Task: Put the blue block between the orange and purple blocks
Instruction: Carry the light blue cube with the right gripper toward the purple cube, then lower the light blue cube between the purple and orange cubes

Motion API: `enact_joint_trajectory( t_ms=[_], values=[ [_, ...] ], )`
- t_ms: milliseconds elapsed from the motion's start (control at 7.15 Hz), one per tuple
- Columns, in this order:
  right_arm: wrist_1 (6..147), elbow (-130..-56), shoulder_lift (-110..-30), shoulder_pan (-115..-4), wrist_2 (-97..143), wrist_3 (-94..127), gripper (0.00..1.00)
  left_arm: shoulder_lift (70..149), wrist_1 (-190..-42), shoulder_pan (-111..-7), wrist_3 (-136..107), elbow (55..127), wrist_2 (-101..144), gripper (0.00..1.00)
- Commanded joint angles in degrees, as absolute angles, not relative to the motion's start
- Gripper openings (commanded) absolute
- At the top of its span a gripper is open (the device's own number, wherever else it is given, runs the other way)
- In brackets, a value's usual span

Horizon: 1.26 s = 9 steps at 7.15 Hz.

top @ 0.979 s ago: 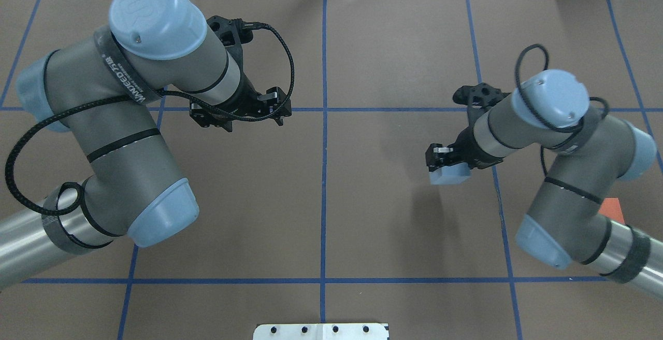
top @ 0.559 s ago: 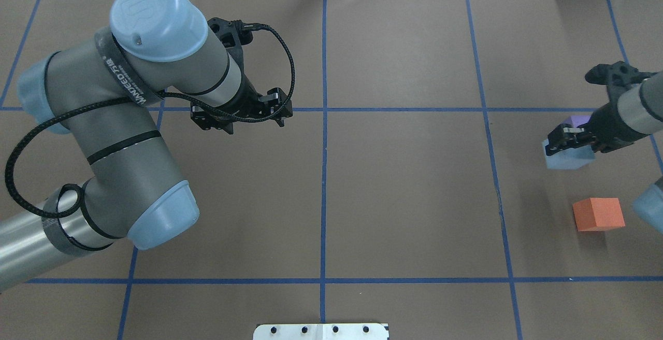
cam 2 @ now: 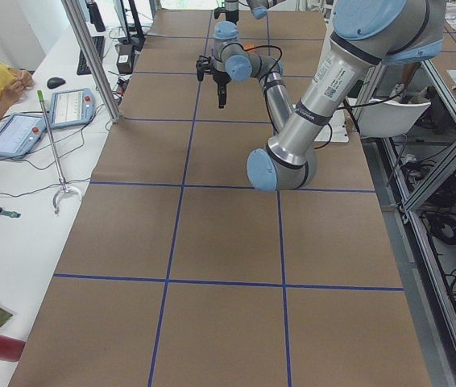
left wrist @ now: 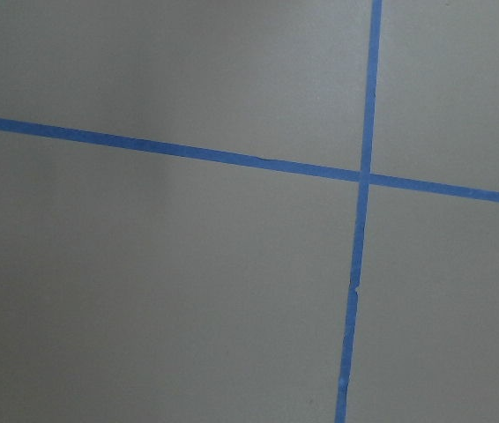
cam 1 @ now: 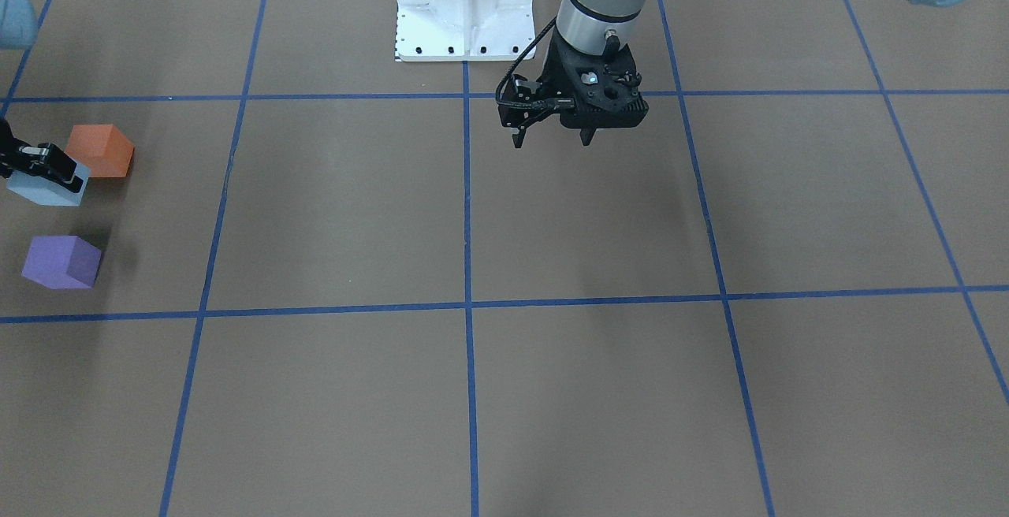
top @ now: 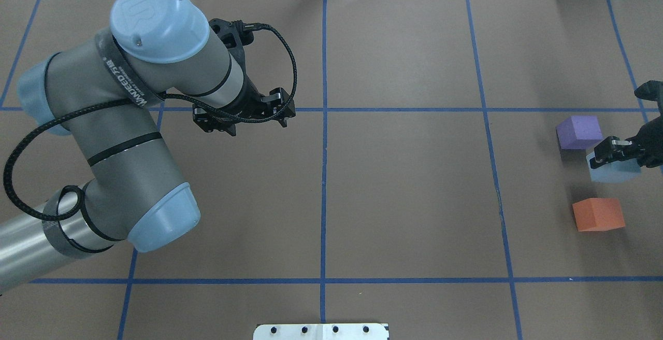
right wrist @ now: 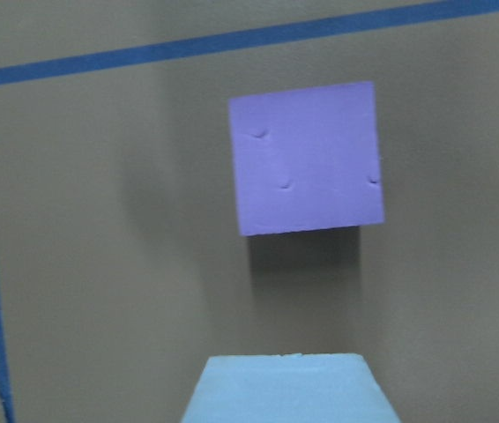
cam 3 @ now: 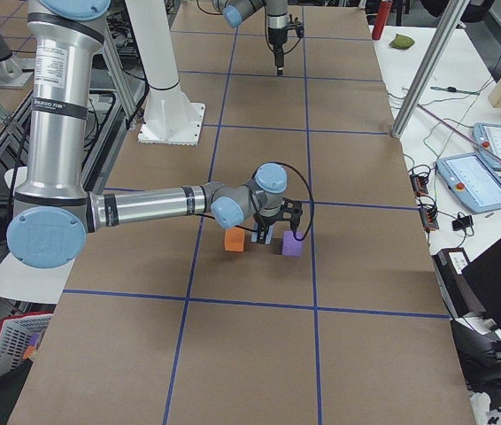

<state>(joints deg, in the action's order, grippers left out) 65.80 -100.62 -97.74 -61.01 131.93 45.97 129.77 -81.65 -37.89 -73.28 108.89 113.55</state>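
My right gripper (top: 616, 157) is shut on the light blue block (top: 614, 172) and holds it above the table, between the purple block (top: 579, 131) and the orange block (top: 598, 214). In the front-facing view the blue block (cam 1: 43, 188) hangs between the orange block (cam 1: 98, 150) and the purple block (cam 1: 61, 262). The right wrist view shows the purple block (right wrist: 307, 157) ahead and the blue block (right wrist: 289, 388) at the bottom edge. My left gripper (top: 243, 122) is open and empty, hovering over a tape crossing at the table's left half.
The brown table carries a grid of blue tape lines (top: 323, 109). The robot's white base plate (cam 1: 461, 5) stands at the near edge. At the table's far side lie tablets (cam 3: 472, 181) and cables.
My right arm has swung far to the right with the blue block, from mid-table to the spot between the purple and orange blocks. The left arm has hardly moved.
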Motion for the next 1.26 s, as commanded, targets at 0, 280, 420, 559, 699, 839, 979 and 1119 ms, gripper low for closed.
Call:
enact_joint_trajectory(
  t_ms=[0, 280, 420, 559, 699, 839, 979, 1119],
  values=[
    [61.29, -96.88, -97.65, -60.30, 130.60, 45.88, 0.00, 129.73, -81.65, -37.79, -73.30, 108.81, 113.55, 1.00],
    [58.54, -95.19, -97.30, -58.37, 130.34, 46.67, 0.00, 129.90, -81.65, -37.79, -73.39, 108.81, 113.47, 1.00],
    [58.36, -95.19, -97.21, -57.05, 128.78, 46.58, 0.00, 129.90, -81.65, -37.79, -73.39, 108.81, 113.55, 1.00],
    [58.27, -95.27, -97.21, -56.35, 127.89, 46.15, 0.00, 129.90, -81.65, -37.79, -73.39, 108.72, 113.55, 1.00],
    [58.27, -95.19, -97.12, -55.99, 127.45, 45.88, 0.00, 129.99, -81.65, -37.79, -73.48, 108.72, 113.55, 1.00],
    [58.27, -95.19, -96.08, -55.38, 126.75, 45.88, 0.00, 129.90, -81.65, -37.79, -73.48, 108.72, 113.47, 1.00],
    [58.27, -95.19, -95.98, -54.59, 125.69, 45.88, 0.00, 129.99, -81.65, -37.79, -73.48, 108.72, 113.55, 1.00],
    [58.27, -95.27, -95.98, -54.58, 125.68, 45.88, 0.00, 129.99, -81.65, -37.79, -73.48, 108.81, 113.55, 1.00]
  ],
)
